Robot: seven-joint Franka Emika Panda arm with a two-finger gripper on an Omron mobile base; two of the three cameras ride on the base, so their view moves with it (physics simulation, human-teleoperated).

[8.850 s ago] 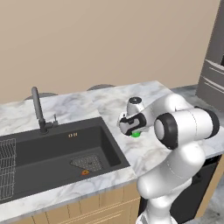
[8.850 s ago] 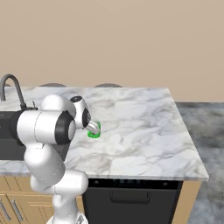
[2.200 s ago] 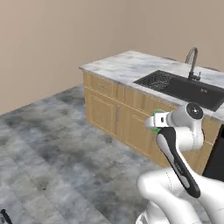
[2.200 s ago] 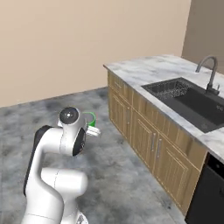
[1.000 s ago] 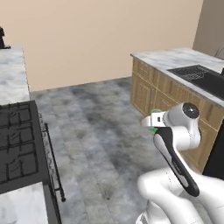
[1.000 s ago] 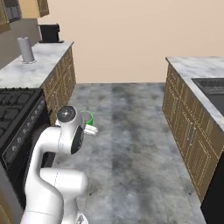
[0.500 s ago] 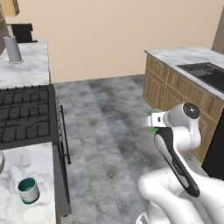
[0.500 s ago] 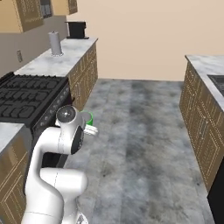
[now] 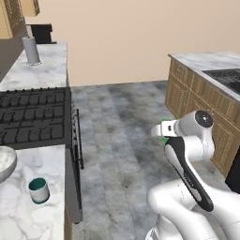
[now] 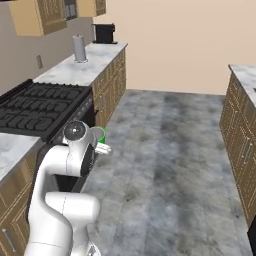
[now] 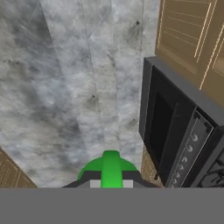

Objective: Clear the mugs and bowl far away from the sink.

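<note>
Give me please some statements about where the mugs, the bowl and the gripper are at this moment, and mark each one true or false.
1. The gripper is shut on the green mug. True.
2. The teal mug lies tipped over on the floor. False: it stands upright on the marble counter beside the stovetop.
3. The bowl sits on the same counter as the teal mug, apart from it. True.
4. The green mug is resting on the stovetop. False: it is held in the air above the floor.
5. A grey cylinder stands on the counter beyond the stovetop. True.
</note>
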